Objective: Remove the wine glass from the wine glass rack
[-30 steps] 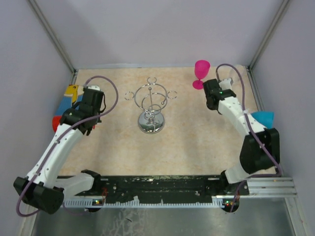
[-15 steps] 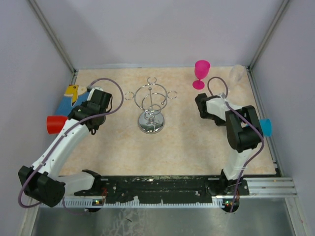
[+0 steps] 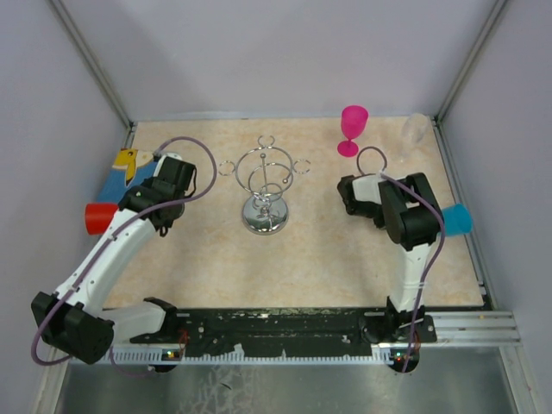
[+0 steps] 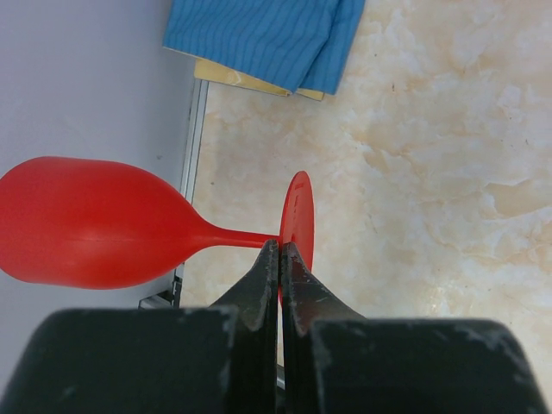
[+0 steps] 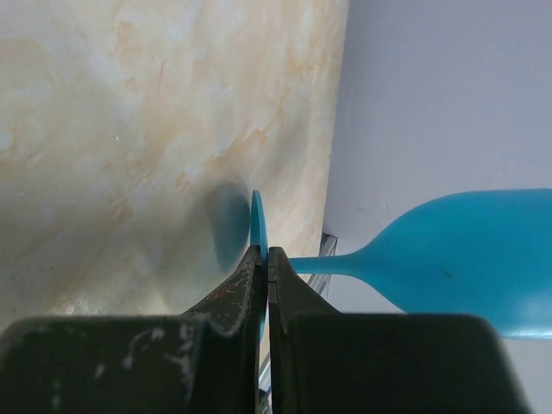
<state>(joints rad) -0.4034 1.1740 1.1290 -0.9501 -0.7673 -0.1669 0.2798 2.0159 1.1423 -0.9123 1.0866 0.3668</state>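
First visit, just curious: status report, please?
Left tool shut on red wine glass. Right tool shut on blue wine glass. Wine glass rack bare. Pink glass standing beyond it.

We see a red wine glass [image 4: 86, 224], a turquoise wine glass [image 5: 466, 259], a magenta wine glass [image 3: 353, 129] and a clear glass [image 3: 414, 129]. The wine glass rack [image 3: 265, 214] is shiny chrome. The tabletop [image 3: 328, 259] is beige, marbled with cream and tan. The cloth [image 4: 259, 39] carries fine blue stripes, with yellow under it.
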